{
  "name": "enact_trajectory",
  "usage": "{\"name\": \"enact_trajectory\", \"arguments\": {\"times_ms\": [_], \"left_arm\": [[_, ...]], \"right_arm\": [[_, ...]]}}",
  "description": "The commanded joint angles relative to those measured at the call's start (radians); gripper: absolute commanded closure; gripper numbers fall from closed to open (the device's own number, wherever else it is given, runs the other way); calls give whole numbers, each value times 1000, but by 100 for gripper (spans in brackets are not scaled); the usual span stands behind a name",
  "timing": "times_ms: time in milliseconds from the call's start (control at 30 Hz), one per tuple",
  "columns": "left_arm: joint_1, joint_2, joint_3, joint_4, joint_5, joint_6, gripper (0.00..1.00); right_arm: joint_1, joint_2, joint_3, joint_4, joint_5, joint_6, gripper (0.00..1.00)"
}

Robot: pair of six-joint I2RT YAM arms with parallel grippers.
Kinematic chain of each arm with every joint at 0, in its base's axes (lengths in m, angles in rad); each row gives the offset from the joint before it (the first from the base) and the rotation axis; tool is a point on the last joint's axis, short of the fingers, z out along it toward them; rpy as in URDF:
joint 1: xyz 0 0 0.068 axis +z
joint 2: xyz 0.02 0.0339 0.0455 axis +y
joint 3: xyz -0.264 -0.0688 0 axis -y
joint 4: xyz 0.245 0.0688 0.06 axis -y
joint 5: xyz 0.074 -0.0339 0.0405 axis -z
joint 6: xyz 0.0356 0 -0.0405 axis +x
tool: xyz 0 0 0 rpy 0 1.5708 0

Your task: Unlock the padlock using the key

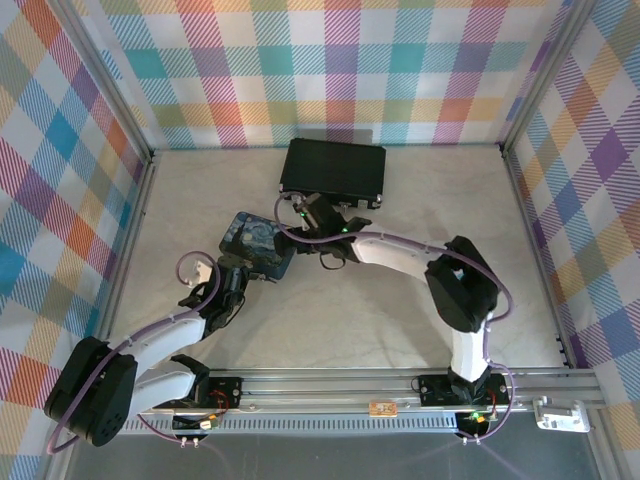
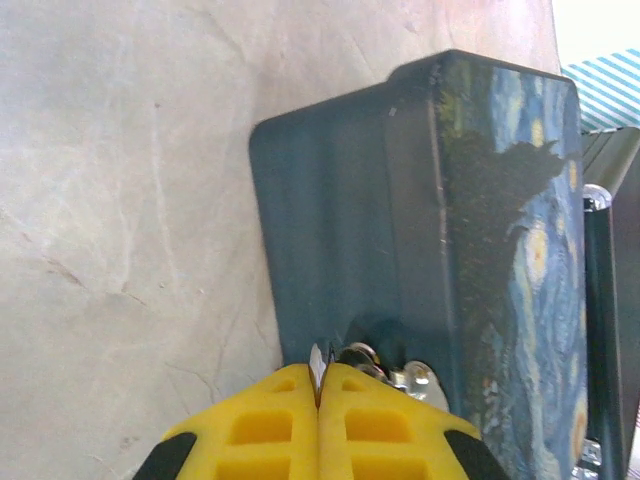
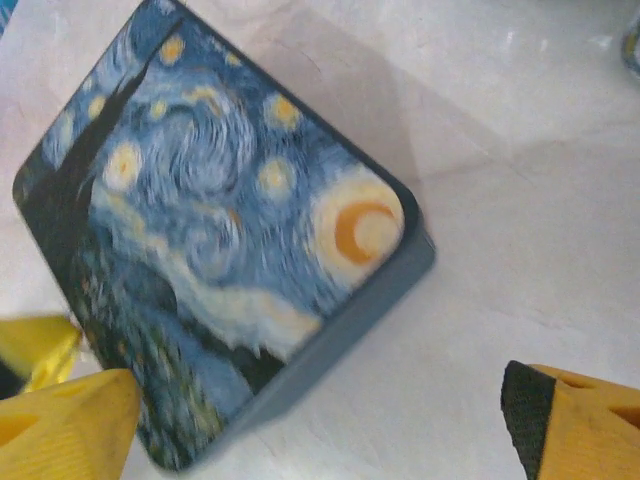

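Observation:
In the left wrist view my left gripper [image 2: 320, 385] is shut on the key [image 2: 319, 362], a thin silvery sliver poking out between the yellow fingers. Just right of the tip, the tiny padlock [image 2: 392, 364] hangs from the clasp, partly hidden by the right finger, against the dark side of the blue swirl-painted box [image 2: 330, 220]. From above, the left gripper [image 1: 238, 274] sits at the box's [image 1: 258, 243] near-left edge. My right gripper [image 3: 320, 430] hangs open over the box's [image 3: 220, 230] painted lid, its fingers [image 3: 575, 425] wide apart, holding nothing.
A black case [image 1: 333, 168] lies behind the box at the back wall, and its edge [image 2: 608, 330] shows just beyond the box. Beige floor [image 1: 400, 310] spreads to the right and front. Checked walls close off three sides.

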Motion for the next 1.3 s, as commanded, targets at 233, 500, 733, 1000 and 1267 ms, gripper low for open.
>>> {"name": "enact_trajectory", "arguments": {"times_ms": [233,500,733,1000,1267], "left_arm": [[-9,-48,-34,-15,-118,-14,100],[-9,-282,60,-284,-83,213,100],[-40,-369,96,-356,114,337,100],[-251,-164,290,-269,124,519,100],[-451,287,571,-96,250,633,100]], "right_arm": [[23,179,126,-22,78,284,11],[5,151,108,71,16,153,12],[-100,-32,18,14,-52,-7,8],[-272,-310,-233,-98,16,-131,1],[-493,-532,-461,-143,53,-162,1]]}}
